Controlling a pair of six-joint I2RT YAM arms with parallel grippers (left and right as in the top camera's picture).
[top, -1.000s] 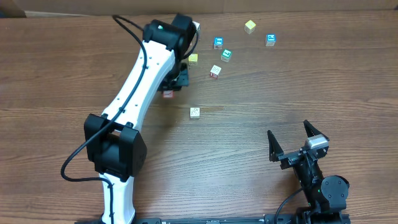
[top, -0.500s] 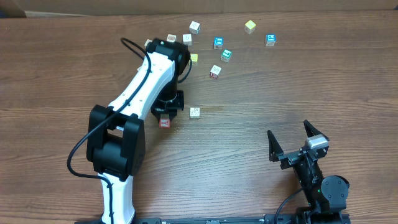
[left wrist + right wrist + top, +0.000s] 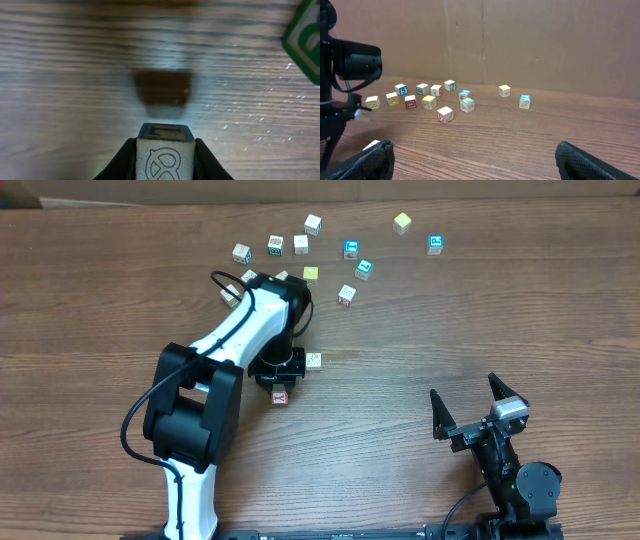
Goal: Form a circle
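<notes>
Your left gripper point(image 3: 165, 159) pinching a red-marked cube point(image 3: 279, 396) just off the table, near-left of a white cube point(image 3: 314, 360), your right gripper point(image 3: 462, 388) spread wide at near right, loose cluster of cubes point(image 3: 301, 243) far centre.

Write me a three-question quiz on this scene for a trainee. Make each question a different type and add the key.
1. True or false: the right gripper is shut on a block.
2. What does the left gripper hold? A) nothing B) a picture cube C) a cable
3. Short answer: in the overhead view, what colour marks the rightmost cube?
Key: 1 false, it stands open and empty. 2 B. 3 blue.
</notes>
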